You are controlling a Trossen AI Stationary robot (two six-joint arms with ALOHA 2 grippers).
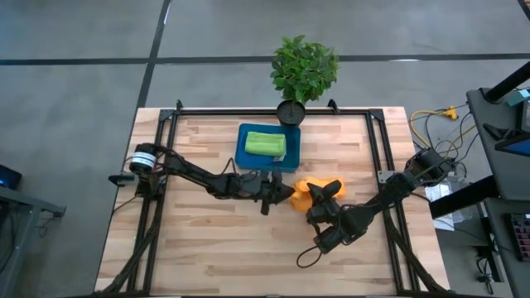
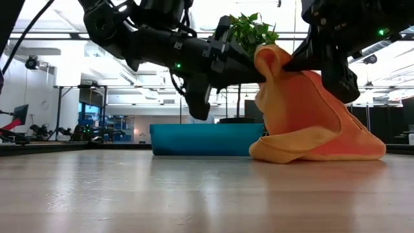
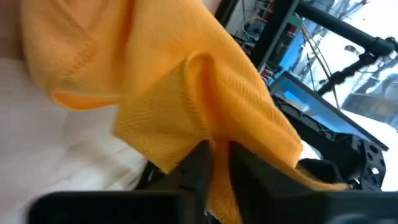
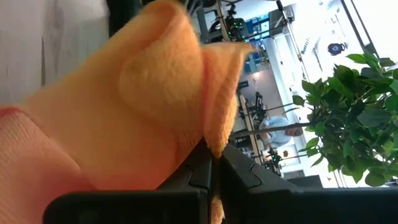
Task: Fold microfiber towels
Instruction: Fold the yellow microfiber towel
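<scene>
Look just right of centre in your high view: the orange towel (image 1: pixel 311 192) sits there in a loose heap on the wooden table (image 1: pixel 207 248), with both arms meeting over it. Your left gripper (image 1: pixel 286 194) reaches in from the left side of the frame, and in the left wrist view its fingers (image 3: pixel 200 163) are pinched together on a folded edge of the orange cloth. Your right gripper (image 1: pixel 325 192) comes up from the lower right of the high view, and the right wrist view shows its fingers (image 4: pixel 198 171) closed tight on another edge of the same towel.

In the low view you see the towel right of centre, its upper part lifted into a peak between the two grippers while its lower folds rest on the table.

Above the towel in the high view, near the top centre of the table, the blue tray (image 1: pixel 245 157) holds the lime green towel (image 1: pixel 265 145), folded into a neat rectangle. Just above the tray, at the table's far edge, stands a potted plant (image 1: pixel 303 70).
</scene>
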